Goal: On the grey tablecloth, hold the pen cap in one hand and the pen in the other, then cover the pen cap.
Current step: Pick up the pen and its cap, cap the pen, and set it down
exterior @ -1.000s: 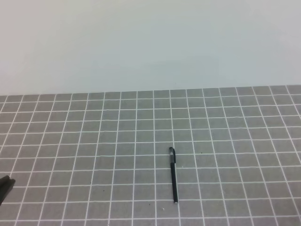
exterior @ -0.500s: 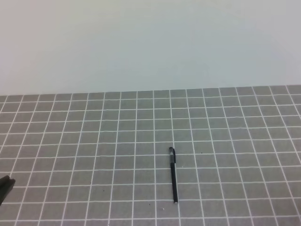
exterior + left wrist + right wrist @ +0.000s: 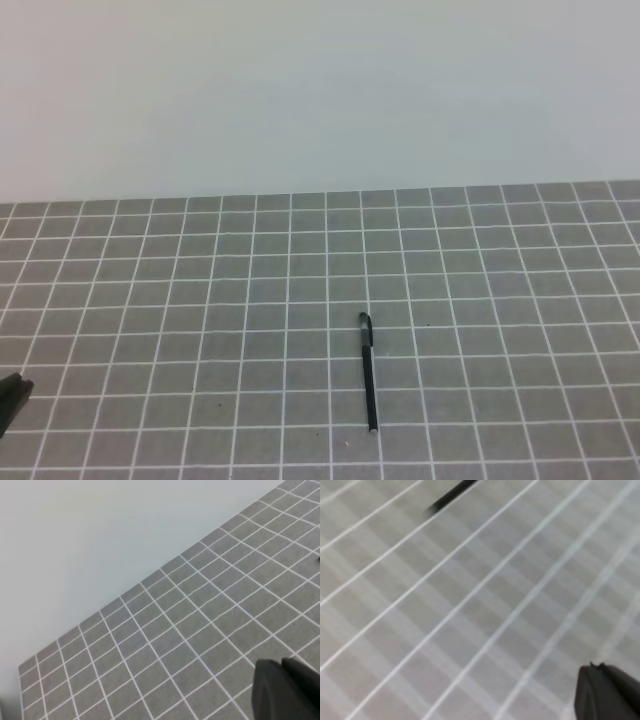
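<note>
1. Across the exterior high view: the grey tablecloth (image 3: 200, 300), ruled in thin white lines into small squares, covers the tabletop up to a plain pale wall (image 3: 320, 90). The left gripper (image 3: 12, 395) shows only as a dark tip at the left edge, low in the frame, jaws closed with nothing between them. Well to its right lies the pen (image 3: 370, 385), a long thin black stick lying flat on the cloth and running nearly straight away from the robot, its near end black too. The pen cap (image 3: 366, 327), with its hooked clip, sits on the pen's far end. The right gripper is out of frame in this view.

2. Left wrist view: the left gripper (image 3: 287, 690) appears as a blurred black block at the lower right corner, jaws together, holding nothing. Beyond it the grey tablecloth stretches to the wall. A dark speck at the right edge is too small to identify.

3. Right wrist view: the right gripper (image 3: 607, 692) is a black shape at the lower right, jaws together, empty. Well ahead of it and to its left, at the top edge, a short stretch of the pen (image 3: 451, 496) lies on the blurred cloth, apart from the gripper.
</note>
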Motion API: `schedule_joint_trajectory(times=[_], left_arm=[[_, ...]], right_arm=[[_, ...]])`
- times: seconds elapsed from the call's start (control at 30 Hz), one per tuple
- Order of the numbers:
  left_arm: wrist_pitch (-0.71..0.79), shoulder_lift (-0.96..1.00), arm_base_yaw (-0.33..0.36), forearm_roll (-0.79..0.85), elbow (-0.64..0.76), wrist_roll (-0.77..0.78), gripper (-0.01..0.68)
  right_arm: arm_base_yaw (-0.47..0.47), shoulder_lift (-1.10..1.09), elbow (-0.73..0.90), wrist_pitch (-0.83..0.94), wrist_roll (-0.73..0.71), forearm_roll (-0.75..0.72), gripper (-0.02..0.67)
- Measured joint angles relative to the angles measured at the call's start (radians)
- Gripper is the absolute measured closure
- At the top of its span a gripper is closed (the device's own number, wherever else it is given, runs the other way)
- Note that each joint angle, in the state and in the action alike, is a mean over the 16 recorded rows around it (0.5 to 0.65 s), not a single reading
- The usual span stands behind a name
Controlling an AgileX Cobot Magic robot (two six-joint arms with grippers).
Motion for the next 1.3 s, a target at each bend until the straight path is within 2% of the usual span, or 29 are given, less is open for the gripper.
schedule_joint_trajectory(times=[0.33,0.53,0.87,1.3], left_arm=[[0.0,0.0,0.0,-0.006,0.0,0.0,0.674],[0.0,0.0,0.0,-0.009,0.0,0.0,0.674],[0.0,0.0,0.0,-0.009,0.0,0.0,0.674],[0.0,0.0,0.0,-0.007,0.0,0.0,0.674]], right_arm=[[-0.247,-0.274,0.108,-0.102,-0.03,0.003,0.652],[-0.327,-0.378,0.255,-0.226,-0.011,0.021,0.652],[-0.359,-0.451,0.422,-0.307,0.027,0.066,0.652],[-0.359,-0.461,0.439,-0.235,0.049,0.058,0.652]])
